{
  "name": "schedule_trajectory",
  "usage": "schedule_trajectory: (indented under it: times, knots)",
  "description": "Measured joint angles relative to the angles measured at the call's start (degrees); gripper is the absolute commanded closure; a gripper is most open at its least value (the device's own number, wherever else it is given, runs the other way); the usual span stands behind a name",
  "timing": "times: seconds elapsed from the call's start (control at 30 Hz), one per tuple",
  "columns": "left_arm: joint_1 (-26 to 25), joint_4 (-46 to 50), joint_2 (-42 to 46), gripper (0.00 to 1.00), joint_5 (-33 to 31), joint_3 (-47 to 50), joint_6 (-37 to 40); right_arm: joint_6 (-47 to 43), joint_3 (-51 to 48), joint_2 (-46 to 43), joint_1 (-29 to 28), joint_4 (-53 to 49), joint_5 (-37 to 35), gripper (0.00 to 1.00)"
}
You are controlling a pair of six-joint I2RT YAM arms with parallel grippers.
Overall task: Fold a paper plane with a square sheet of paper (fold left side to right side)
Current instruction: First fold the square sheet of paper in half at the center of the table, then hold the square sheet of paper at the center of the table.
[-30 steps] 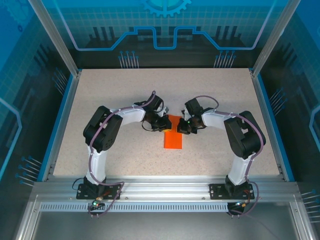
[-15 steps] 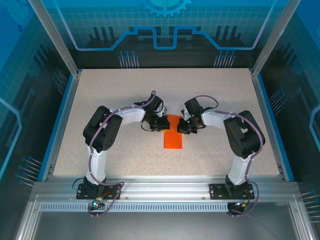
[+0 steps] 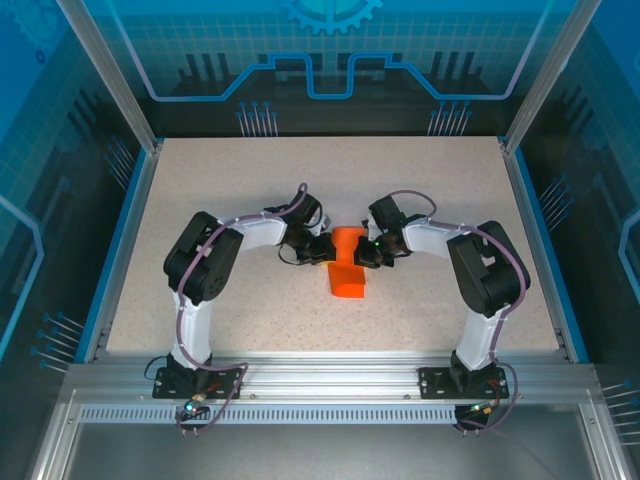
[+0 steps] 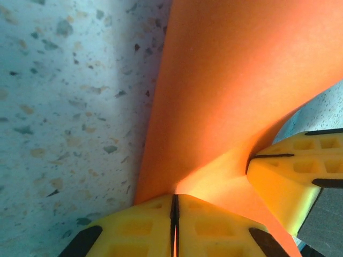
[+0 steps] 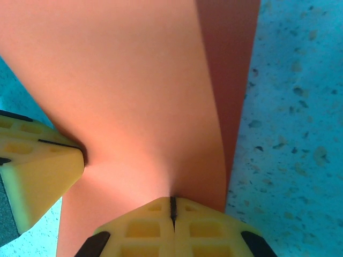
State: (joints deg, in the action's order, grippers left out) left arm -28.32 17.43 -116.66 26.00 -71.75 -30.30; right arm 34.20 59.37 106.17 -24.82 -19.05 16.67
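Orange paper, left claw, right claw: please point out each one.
orange paper [image 3: 347, 285]: top view, its near flat part.
left claw [image 4: 174, 205]: left wrist view, seam between shut fingertips.
right claw [image 5: 172, 206]: right wrist view, seam between shut fingertips.

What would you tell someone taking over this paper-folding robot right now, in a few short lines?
The left hand is shut, pinching the far end of the orange paper.
The right hand is shut, pinching the same end beside it.
Paper: far end lifted and curved, near end resting mid-table.
Done: the sheet looks folded into a narrow strip.
Left: nose and wing folds; no dart shape yet.
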Motion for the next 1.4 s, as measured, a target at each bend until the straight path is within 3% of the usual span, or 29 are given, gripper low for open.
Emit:
schedule_trajectory:
  times: [0.4,0.77,1.4]
  knots:
    - [3.3,1.2,4.0,0.88,-1.4,2.8,1.7,-0.2,0.0,0.0,0.0,0.0,0.2,1.00]
    - [-2.6,-2.5,2.8,0.87,2.2,0.5,1.7,-0.2,0.0,0.0,0.0,0.0,0.3,1.00]
    - [-2.7,-2.8,-0.9,0.87,1.9,-0.2,1.2,-0.2,-0.6,-0.2,0.2,1.8,1.9,1.00]
